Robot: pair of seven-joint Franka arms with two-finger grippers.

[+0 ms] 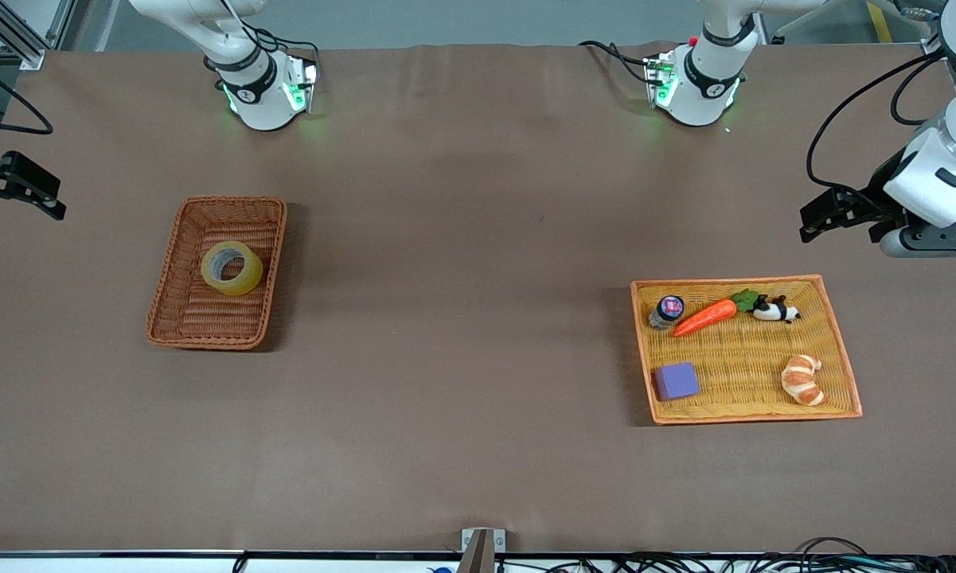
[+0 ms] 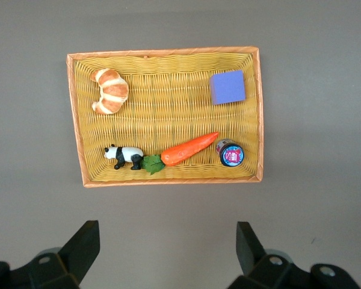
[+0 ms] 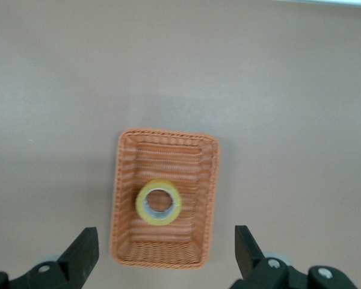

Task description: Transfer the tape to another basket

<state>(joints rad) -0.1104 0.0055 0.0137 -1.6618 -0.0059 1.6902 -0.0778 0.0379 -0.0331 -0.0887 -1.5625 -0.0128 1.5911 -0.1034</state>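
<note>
Tape: I am seeing the yellow tape roll (image 1: 232, 268) lying flat in the brown basket (image 1: 167, 314) toward the right arm's end of the table, alone in it.
Other basket: the orange basket (image 1: 840, 342) toward the left arm's end is holding a carrot (image 1: 706, 317), a croissant (image 1: 802, 380), a purple block (image 1: 676, 380), a toy panda (image 1: 776, 309) and a small jar (image 1: 667, 310); no tape in it.
Step in hand: I am judging this to fit two stages: the roll waiting to go over to the orange basket, or the roll having come from there and now resting where it belongs. I am not settling which.
Next move: I am holding off any call until that is clear.
Right gripper: the right gripper (image 3: 162, 256) is hovering high over the brown basket, fingers spread wide, holding nothing.
Left gripper: the left gripper (image 2: 165, 251) is hanging high by the orange basket's edge, its camera looking down on the basket, fingers wide apart, holding nothing.
Arm pose: both arms are drawn out to the table's ends, wrists pointing down.
</note>
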